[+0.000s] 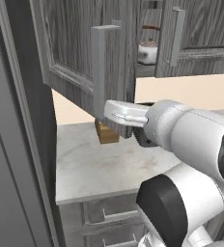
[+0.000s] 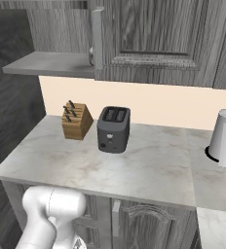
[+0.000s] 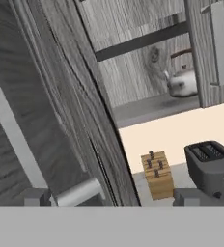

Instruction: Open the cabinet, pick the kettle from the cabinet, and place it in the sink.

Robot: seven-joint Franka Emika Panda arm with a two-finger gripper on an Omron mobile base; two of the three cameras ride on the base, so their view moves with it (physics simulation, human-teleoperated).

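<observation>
Pincer (image 1: pixel 102 117) at bottom of cabinet (image 1: pixel 80 53) door handle (image 1: pixel 99 72), jaw state unclear. Door swung open, kettle (image 1: pixel 147 52) on shelf. Toaster (image 2: pixel 113 129), knife block (image 2: pixel 76 121) on worktop (image 2: pixel 149 168). No readable labels.

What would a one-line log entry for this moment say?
dark grey wood-grain cabinet door: open | gripper: at its silver bar handle | squat white kettle: on shelf

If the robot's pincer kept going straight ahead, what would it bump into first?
Probably the open cabinet door: the pincer sits at the door's handle, and the panel lies right ahead. Depth is hard to judge.
</observation>
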